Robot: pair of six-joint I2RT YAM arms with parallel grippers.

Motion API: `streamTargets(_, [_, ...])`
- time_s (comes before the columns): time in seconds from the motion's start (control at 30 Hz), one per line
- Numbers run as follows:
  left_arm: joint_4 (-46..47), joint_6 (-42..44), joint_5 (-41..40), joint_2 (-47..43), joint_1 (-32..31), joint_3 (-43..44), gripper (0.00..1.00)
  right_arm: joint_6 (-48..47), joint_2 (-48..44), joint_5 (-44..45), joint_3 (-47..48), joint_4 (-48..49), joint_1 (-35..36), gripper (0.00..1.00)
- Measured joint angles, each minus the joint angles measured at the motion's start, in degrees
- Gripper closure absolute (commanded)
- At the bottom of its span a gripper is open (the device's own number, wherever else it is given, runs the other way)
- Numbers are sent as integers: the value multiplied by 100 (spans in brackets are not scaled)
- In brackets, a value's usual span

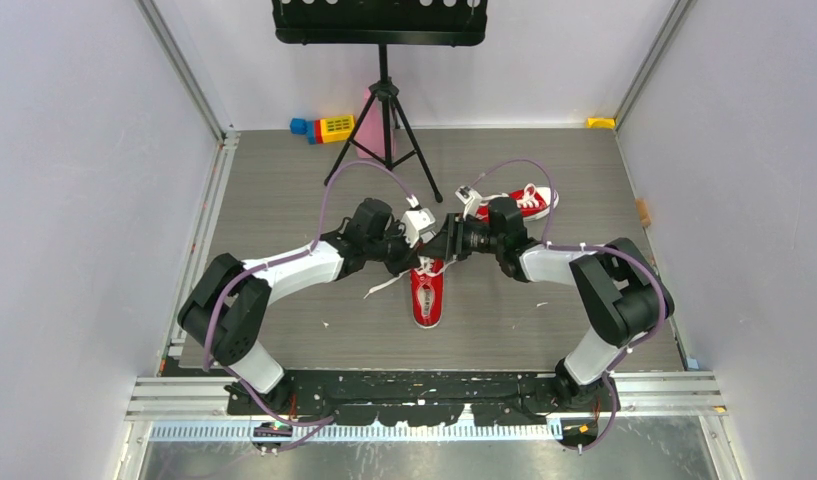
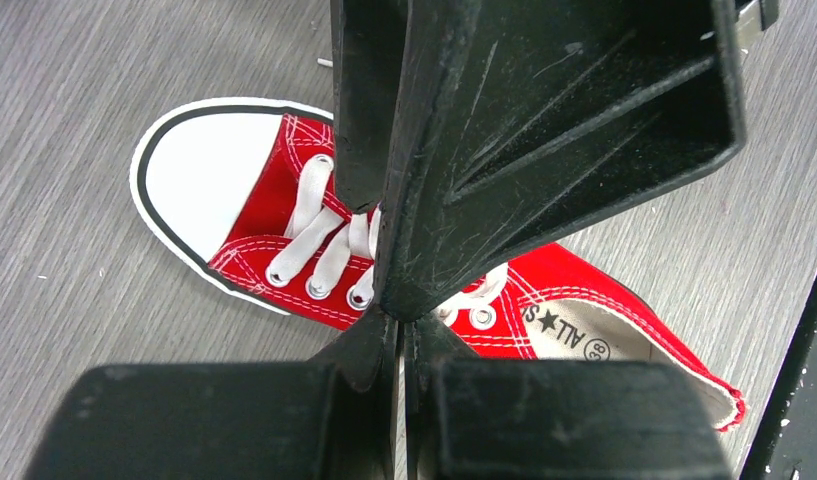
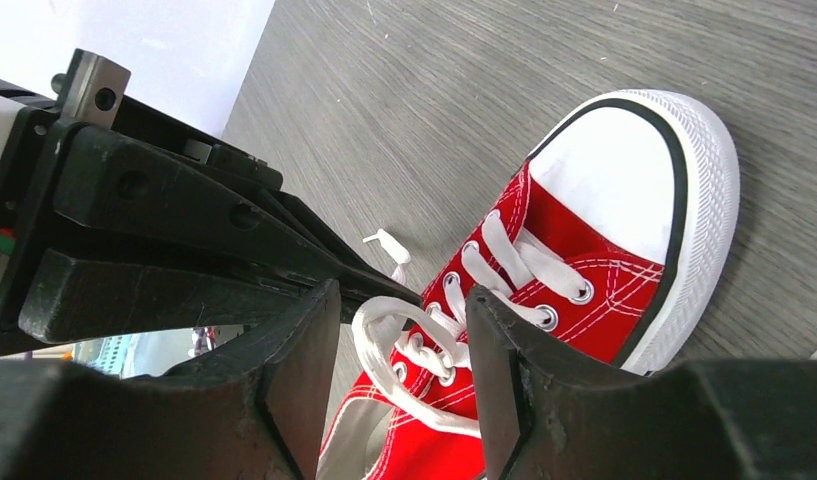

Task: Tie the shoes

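Left end effector [image 2: 399,320] is clamped right down, fingers pressed together just above the laces of the near shoe [image 2: 254,200]. Whether a strand is pinched in there, I cannot tell. Facing it tip to tip is the right end effector [image 3: 402,298], jaws standing partly apart, and a white lace loop [image 3: 372,345] sits in the gap between them, not squeezed. The red sneaker lies directly beneath both end effectors on the grey worktop [image 1: 544,330], its red heel end pointing out from under them toward the arm bases. The other shoe [image 1: 529,203] lies just beyond the right end effector, on the far side.
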Motion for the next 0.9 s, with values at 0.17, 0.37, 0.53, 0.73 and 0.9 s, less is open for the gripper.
streamTargets(0.17, [-17, -4, 2, 2, 7, -11, 100, 101, 136, -175, -50, 308, -24, 49])
streamTargets(0.37, [-28, -17, 48, 2, 4, -11, 100, 181, 153, -286, -195, 560, -46, 52])
streamTargets(0.53, [-11, -22, 96, 2, 4, -11, 100, 328, 199, -404, -295, 824, -105, 52])
streamTargets(0.73, [24, -20, 92, 2, 4, -11, 100, 533, 291, -619, -461, 1137, -155, 52])
streamTargets(0.9, [33, -20, 90, 2, 11, -11, 100, 614, 420, -748, -461, 1287, -157, 60])
